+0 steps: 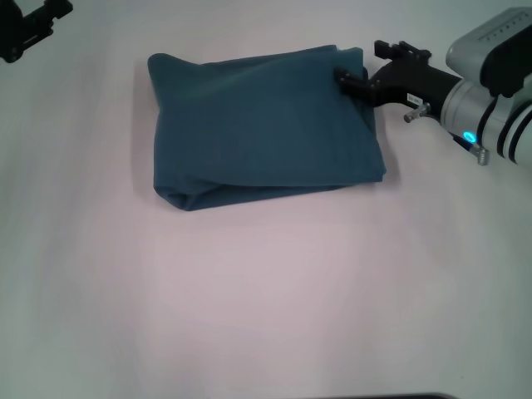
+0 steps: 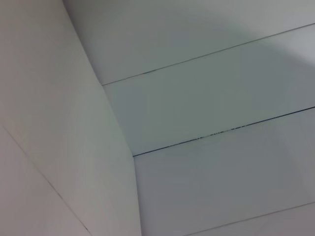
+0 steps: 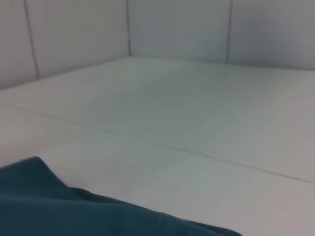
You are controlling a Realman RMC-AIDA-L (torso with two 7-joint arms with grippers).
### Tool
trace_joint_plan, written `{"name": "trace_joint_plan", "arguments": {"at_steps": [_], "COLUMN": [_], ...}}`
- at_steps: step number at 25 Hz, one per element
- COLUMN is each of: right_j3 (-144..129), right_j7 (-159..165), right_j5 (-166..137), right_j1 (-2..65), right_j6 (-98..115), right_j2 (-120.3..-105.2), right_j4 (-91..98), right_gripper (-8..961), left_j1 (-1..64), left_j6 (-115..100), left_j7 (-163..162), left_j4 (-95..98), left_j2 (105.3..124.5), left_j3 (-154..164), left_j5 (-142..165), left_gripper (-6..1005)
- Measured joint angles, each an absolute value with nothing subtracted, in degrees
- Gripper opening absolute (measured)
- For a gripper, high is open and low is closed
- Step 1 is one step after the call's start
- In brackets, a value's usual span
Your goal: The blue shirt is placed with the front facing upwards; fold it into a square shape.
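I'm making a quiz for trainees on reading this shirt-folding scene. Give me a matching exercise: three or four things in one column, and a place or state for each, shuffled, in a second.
Things:
1. blue shirt
2. right gripper
3. left gripper
4. table

Places or states:
A. at the far left corner of the head view, away from the cloth
B. folded into a rough rectangle, plain side up
C. white surface under everything
D. at the shirt's far right corner, touching the fabric

Pairs: 1-B, 2-D, 3-A, 4-C
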State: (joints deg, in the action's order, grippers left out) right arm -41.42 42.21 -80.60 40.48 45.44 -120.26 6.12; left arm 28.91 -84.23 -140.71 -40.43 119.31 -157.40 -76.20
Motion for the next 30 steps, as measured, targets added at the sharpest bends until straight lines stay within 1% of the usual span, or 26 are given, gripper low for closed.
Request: {"name": "trace_joint_plan", "arguments": {"at_steps": [5,7,11,15,18,22,24,26,30], "right_j3": [-41.02,-40.16,-39.35,-40.53,-41.33,-40.98,-41.04,-40.99,-40.94], "right_j7": [42.24,42.3,43.64,53.59,66.2,81.88,85.36,84.9,83.15], "right_j5": [-80.36,-78.96,-75.17,-76.85,-82.87,-92.63,-96.43,-99.98,-104.51], "right_j1": [40.63,39.26,33.71,28.05,23.95,20.04,18.63,17.93,17.79], "right_j6": [45.72,49.9,62.81,73.06,79.17,86.81,89.51,91.18,91.58], "right_j2": [-120.25,-120.12,-119.86,-119.48,-118.49,-115.68,-114.2,-113.66,-113.88], "right_j4": [6.63,7.78,12.25,18.26,24.97,30.79,31.52,31.61,31.45], "right_gripper": [852,852,852,852,852,852,852,852,852], "left_j1": [29.05,28.73,28.16,28.13,28.35,28.1,27.97,27.87,27.92], "left_j6": [-84.5,-84.71,-85.06,-85.75,-87.17,-89.8,-90.55,-90.72,-91.4], "left_j7": [-140.65,-140.68,-140.7,-140.71,-139.72,-136.42,-135.23,-134.39,-129.82], "left_j4": [-40.43,-40.43,-40.43,-40.51,-40.75,-40.45,-40.34,-40.31,-40.31], "left_j2": [119.26,119.26,119.3,119.25,118.67,116.68,116.06,116.01,116.13], "left_j3": [-157.16,-157.31,-157.51,-157.32,-156.62,-152.42,-149.96,-148.54,-144.36], "left_j5": [-76.2,-76.2,-76.2,-76.2,-75.91,-75.65,-75.63,-75.45,-73.72], "left_gripper": [678,678,678,678,678,677,677,677,677]}}
